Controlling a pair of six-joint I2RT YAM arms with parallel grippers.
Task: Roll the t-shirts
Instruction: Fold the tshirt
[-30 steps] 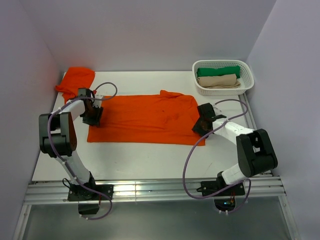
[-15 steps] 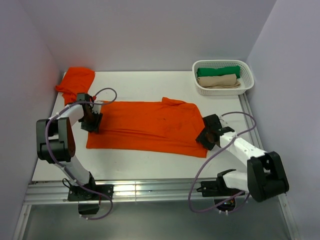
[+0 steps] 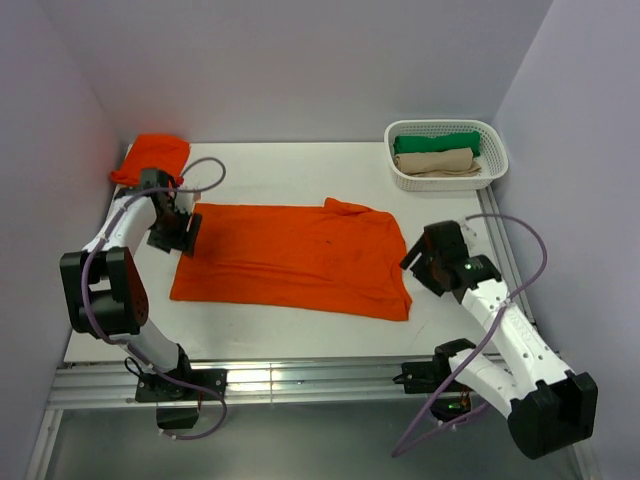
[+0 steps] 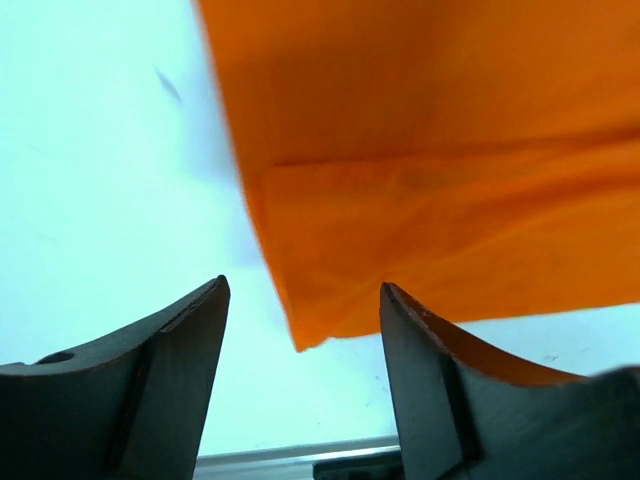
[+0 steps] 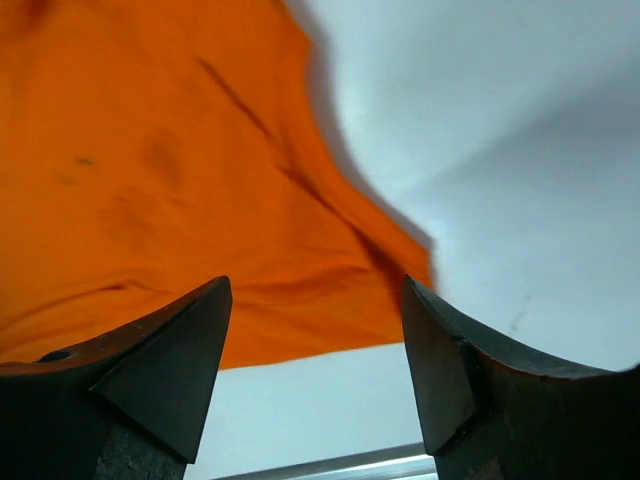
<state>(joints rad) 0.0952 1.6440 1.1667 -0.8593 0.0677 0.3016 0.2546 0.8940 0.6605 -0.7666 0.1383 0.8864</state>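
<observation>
White tabletop (image 3: 300, 330) boxed in on three sides by plain pale lavender walls (image 3: 300, 60), back wall meeting the side walls at clean corners. Aluminium extrusion rail (image 3: 300, 380) runs along the near edge, grey floor (image 3: 300, 445) below it. White plastic mesh basket (image 3: 446, 180) sits at the far right corner. Lighting even, diffuse, soft shadows only.

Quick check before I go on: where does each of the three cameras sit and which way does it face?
Top external: above and behind the arm bases, looking down on the table, both arms, the spread orange t-shirt and the basket.
Left wrist: on the left arm, looking past its open jaws at the shirt's folded edge.
Right wrist: on the right arm, past its open jaws at the shirt's other end.
Shared: all three see that shirt.
</observation>
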